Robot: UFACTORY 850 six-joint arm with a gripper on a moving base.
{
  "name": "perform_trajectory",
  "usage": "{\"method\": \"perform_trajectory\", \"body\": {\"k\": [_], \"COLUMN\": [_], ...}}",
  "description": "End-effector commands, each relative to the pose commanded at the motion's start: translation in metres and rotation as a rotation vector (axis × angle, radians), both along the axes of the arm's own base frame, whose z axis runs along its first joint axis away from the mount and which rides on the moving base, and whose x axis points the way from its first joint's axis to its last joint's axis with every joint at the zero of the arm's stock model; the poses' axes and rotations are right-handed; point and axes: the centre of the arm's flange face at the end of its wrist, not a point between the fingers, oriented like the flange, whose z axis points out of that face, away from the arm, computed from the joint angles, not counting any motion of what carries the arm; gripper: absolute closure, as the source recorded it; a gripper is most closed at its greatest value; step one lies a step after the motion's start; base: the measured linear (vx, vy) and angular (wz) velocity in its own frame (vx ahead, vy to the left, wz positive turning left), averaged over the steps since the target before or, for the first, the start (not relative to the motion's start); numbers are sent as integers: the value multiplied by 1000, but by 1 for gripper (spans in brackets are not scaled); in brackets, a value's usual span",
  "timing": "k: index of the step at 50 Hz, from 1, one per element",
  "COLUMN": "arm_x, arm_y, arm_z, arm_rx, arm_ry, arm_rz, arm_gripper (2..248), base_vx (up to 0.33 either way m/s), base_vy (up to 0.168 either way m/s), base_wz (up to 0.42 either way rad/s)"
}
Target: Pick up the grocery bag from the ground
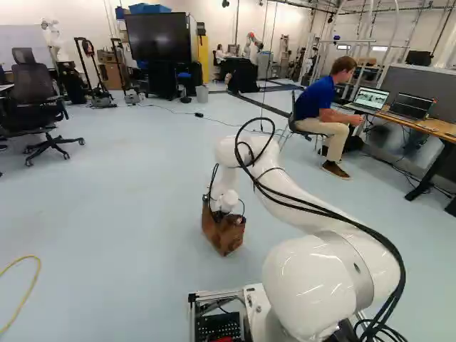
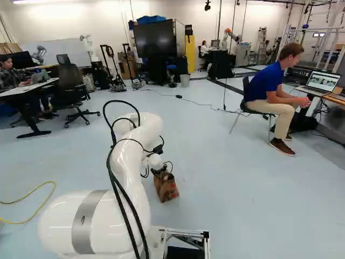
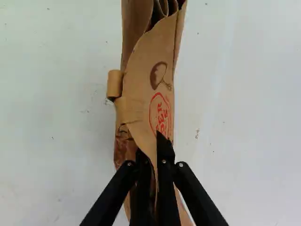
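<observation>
The pincer (image 3: 151, 147) is clamped on the upper paper edge of the grocery bag (image 3: 146, 59) below it, which looks soft, probably light, easily torn, best held deep near mid-rim.

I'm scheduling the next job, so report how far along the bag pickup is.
Done, by the look of it: the arm has reached the paper bag, and the gripper is shut on its upper edge, with paper between the two fingers. In hand: the lift, though the base views don't settle whether the bag is clear of the floor. Left: probably raising it plainly higher.
</observation>
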Motion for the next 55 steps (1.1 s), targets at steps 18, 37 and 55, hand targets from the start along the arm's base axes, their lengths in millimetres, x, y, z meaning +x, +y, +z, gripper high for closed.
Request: {"method": "perform_trajectory", "body": {"k": [18,37,55], "arm_x": [0,-3,-7], "arm_y": [0,0,-1], "arm_z": [48,101,150], "arm_rx": [1,4,7], "arm_ry": [-9,-26,-51], "arm_rz": [0,0,0], "arm_gripper": [228,228,228], "base_vx": [0,0,0], "base_vy": [0,0,0], "base_wz": [0,0,0]}}
